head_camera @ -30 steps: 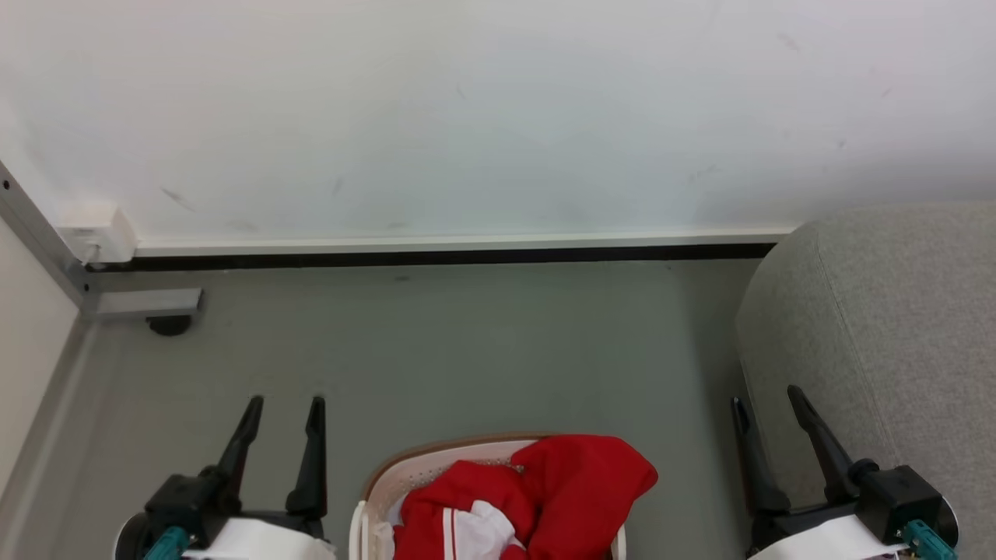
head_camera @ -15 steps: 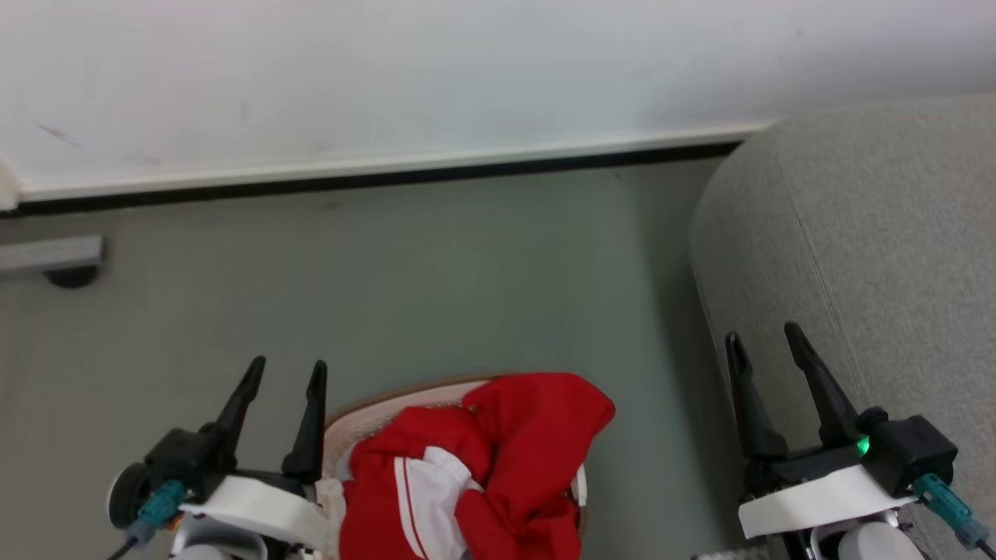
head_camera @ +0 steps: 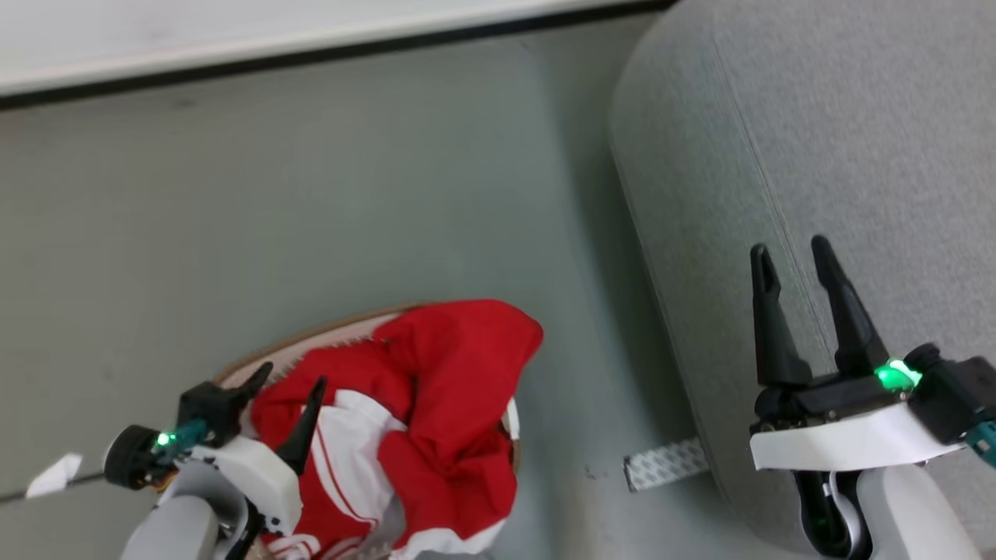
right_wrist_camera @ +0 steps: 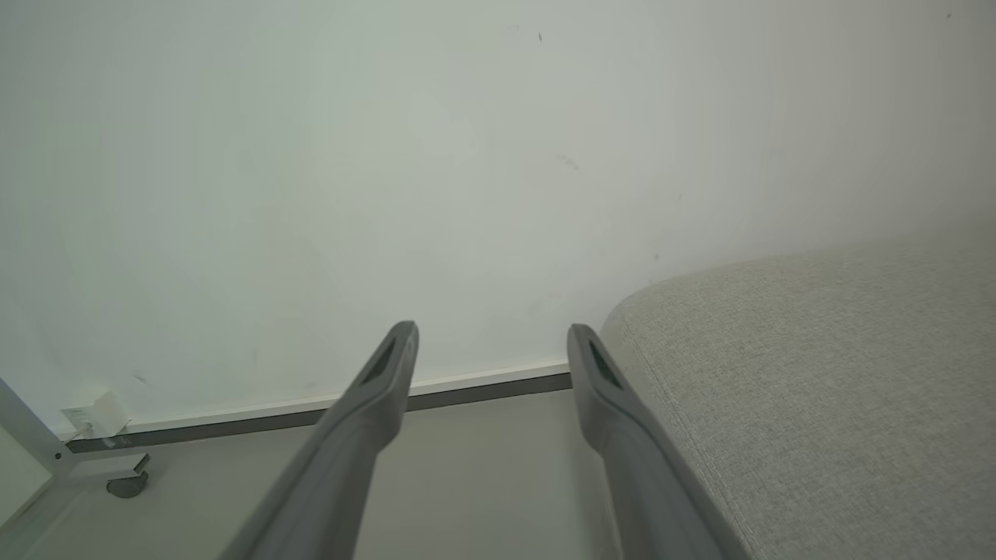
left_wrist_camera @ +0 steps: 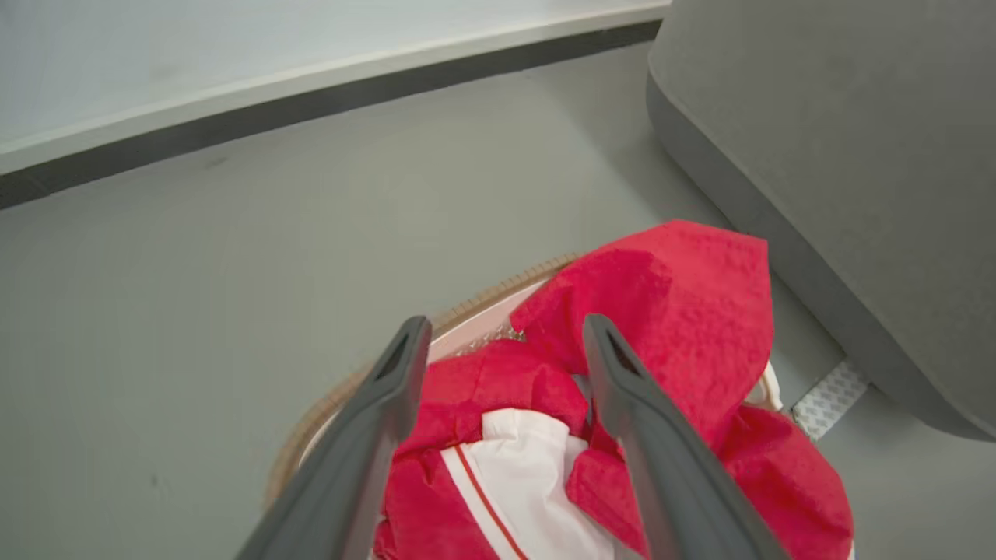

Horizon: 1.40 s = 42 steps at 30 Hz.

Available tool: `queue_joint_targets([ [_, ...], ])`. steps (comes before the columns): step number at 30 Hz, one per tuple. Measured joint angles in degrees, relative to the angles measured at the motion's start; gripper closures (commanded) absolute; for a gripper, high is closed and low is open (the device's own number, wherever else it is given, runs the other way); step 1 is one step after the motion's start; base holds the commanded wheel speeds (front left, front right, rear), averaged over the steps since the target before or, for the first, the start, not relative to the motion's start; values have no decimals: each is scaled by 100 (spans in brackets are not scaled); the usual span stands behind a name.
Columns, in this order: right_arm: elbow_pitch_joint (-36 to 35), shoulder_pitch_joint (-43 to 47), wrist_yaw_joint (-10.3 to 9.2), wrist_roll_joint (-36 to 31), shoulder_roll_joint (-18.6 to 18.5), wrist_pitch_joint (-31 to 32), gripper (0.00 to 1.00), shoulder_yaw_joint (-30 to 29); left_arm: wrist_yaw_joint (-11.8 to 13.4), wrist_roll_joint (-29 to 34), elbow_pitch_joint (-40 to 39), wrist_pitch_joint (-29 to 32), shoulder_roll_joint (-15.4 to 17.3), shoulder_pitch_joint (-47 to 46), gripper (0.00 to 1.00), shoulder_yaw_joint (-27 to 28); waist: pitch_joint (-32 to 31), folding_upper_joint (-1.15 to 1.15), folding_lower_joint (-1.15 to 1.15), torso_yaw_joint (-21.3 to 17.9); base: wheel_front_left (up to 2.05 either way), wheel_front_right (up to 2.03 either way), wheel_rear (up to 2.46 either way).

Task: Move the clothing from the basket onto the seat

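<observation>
The red clothing point(head_camera: 436, 389) is heaped in the basket point(head_camera: 311, 342) on the grey floor point(head_camera: 311, 194), with one fold draped over the far rim. The left gripper point(head_camera: 292, 375) is positioned over the heap, fingers spread. The right gripper point(head_camera: 790, 249), fingers likewise apart, is positioned over the sofa point(head_camera: 778, 117).

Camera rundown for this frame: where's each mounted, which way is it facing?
Head view: on the head, facing down at floor, clothing in the basket, sofa at right; both arms' open jaws show.
Left wrist view: on the left wrist, facing along its open jaws down at the clothing.
Right wrist view: on the right wrist, facing along its open jaws toward the wall and sofa.
Shared: head and left wrist views both show clothing, basket, sofa.
</observation>
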Motion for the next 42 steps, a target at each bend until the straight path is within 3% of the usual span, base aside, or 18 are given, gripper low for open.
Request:
queue_joint_targets([
  [11, -366, -320, 0, 393, -1, 0, 0, 27, 0, -246, 1582, 692, 486, -1169, 0, -1760, 962, 0, 0, -475, 0, 0, 0],
  [23, -548, -409, 0, 708, -1, 1, 0, 345, 0, -489, 2321, 1618, 1016, -1753, 0, -3399, 1770, 0, 0, -1017, 0, 0, 0],
  [29, -599, -441, 0, 775, -1, 1, 0, 424, 0, -477, 2558, 1904, 1110, -2026, 0, -3999, 2026, 0, 0, -1231, 0, 0, 0],
  [33, -599, -439, 0, 781, -1, 1, 0, 417, 0, -561, 2787, 2127, 1063, -2171, 0, -4110, 2134, 0, -1, -1289, 0, 0, 0],
  [35, -587, -439, 0, 779, -1, 1, 0, 423, 0, -579, 2858, 2195, 1003, -2187, 44, -4191, 2151, 0, -1, -1289, 0, 0, 0],
  [37, -570, -439, 0, 764, -1, 0, 0, 434, 1, -600, 2931, 2195, 978, -2190, 70, -4250, 2156, 0, -1, -1284, 0, 0, 0],
  [38, -564, -439, 0, 762, 0, 1, 0, 438, 1, -612, 2969, 2193, 975, -2189, 95, -4276, 2150, 0, -1, -1283, 0, 0, 0],
  [39, -558, -439, 0, 762, 0, 1, 0, 442, 1, -651, 2998, 2170, 972, -2189, 100, -4294, 2138, 0, -1, -1285, 0, 0, 0],
  [42, -516, -440, 0, 746, 0, 0, 0, 448, 0, -777, 3098, 2045, 948, -2169, 100, -4299, 2079, 0, -1, -1297, 0, 0, 0],
])
